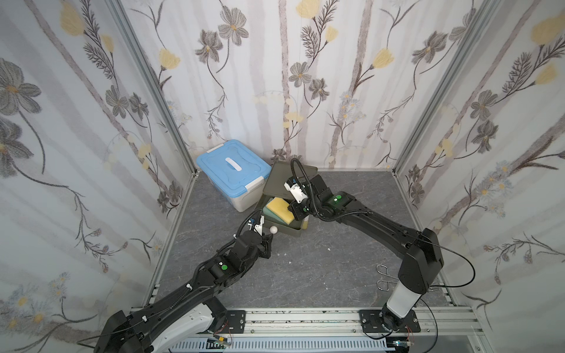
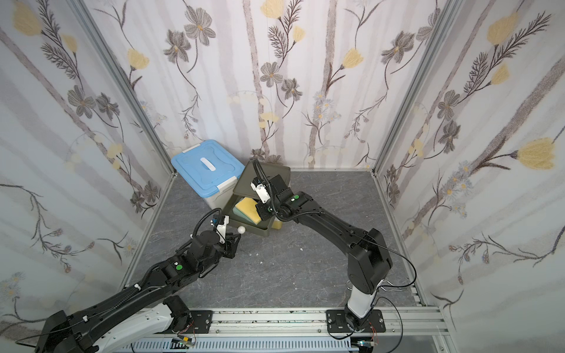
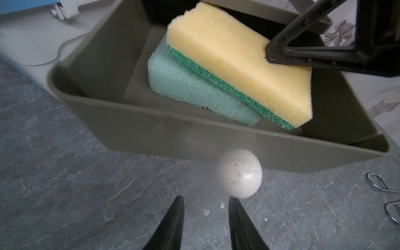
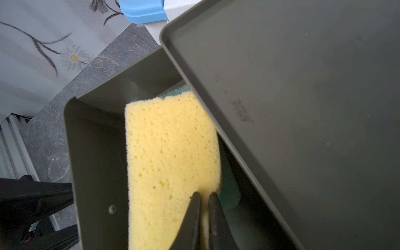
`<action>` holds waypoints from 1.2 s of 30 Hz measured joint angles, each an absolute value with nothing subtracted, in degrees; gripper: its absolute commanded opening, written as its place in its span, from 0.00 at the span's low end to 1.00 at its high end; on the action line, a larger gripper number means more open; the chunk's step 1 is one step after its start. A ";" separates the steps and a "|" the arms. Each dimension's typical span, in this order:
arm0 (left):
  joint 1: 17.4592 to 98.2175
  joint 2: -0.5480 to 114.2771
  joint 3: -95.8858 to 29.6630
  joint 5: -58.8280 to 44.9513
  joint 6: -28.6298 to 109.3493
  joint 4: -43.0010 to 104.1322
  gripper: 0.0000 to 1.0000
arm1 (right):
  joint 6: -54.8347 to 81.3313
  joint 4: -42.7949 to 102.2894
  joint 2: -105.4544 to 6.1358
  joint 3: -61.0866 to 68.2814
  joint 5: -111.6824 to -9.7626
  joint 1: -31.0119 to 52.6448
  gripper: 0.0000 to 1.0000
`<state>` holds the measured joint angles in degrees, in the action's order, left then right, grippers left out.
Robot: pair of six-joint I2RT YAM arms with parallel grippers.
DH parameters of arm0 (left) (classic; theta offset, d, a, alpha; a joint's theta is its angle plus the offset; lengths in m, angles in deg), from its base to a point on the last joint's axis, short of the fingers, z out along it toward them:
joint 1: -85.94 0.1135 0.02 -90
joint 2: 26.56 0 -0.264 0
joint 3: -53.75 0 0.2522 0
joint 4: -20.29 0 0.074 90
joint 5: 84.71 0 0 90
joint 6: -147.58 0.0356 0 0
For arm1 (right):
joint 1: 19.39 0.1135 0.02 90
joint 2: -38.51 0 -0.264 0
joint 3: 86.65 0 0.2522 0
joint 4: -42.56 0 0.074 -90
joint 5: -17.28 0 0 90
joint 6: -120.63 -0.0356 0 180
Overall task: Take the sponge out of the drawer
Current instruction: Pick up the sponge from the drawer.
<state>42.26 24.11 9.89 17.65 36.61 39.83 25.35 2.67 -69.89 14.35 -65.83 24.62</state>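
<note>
Two sponges lie stacked in the open olive drawer (image 1: pixel 286 231) (image 3: pixel 173 138), which stands pulled out of its small olive cabinet (image 1: pixel 279 183) (image 4: pixel 303 108) near the back of the grey worktop (image 1: pixel 305 269). The upper one, the yellow sponge (image 1: pixel 279 206) (image 2: pixel 248 207) (image 3: pixel 227 65) (image 4: pixel 168 151), rests yellow face up, with its dark green scouring layer underneath. It sits partly on a pale teal sponge (image 3: pixel 184 86).

**Orientation.** The yellow sponge's long axis runs askew across the drawer. One short end points toward one side wall of the drawer and the other toward the opposite side wall. In both top views this axis reads as a diagonal, slightly out of line with the teal block beneath.

**Right claw.** The right claw (image 4: pixel 204 194) (image 1: pixel 298 214) reaches down into the drawer. Its jaws are drawn together on the yellow sponge, with a thin ridge of foam pinched between them at one long edge.

**Left claw.** The left claw (image 3: pixel 205 201) hangs low over the worktop just in front of the drawer's white ball knob (image 1: pixel 273 229) (image 3: pixel 239 175). Its jaws are a little apart and hold nothing, and the knob lies just beyond their tips.

**Surroundings.** A white box with a blue lid (image 1: pixel 232 168) stands just beside the cabinet.
</note>
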 measured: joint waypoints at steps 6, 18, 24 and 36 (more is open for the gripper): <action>42.26 23.50 10.08 17.76 36.59 39.81 0.37 | 27.69 2.91 -68.56 14.04 -66.85 24.62 0.04; 42.26 22.62 10.34 18.61 36.59 39.79 0.37 | 29.73 5.09 -66.44 12.80 -64.36 24.58 0.03; 42.26 22.30 10.39 18.92 36.59 39.81 0.37 | 30.88 5.60 -66.07 12.78 -59.01 24.54 0.03; 42.26 21.55 10.39 19.64 36.59 39.79 0.37 | 30.86 7.96 -66.09 12.56 -55.05 24.51 0.03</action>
<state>42.26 21.55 10.39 19.64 36.59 39.79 30.86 7.96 -66.09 12.56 -55.05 24.51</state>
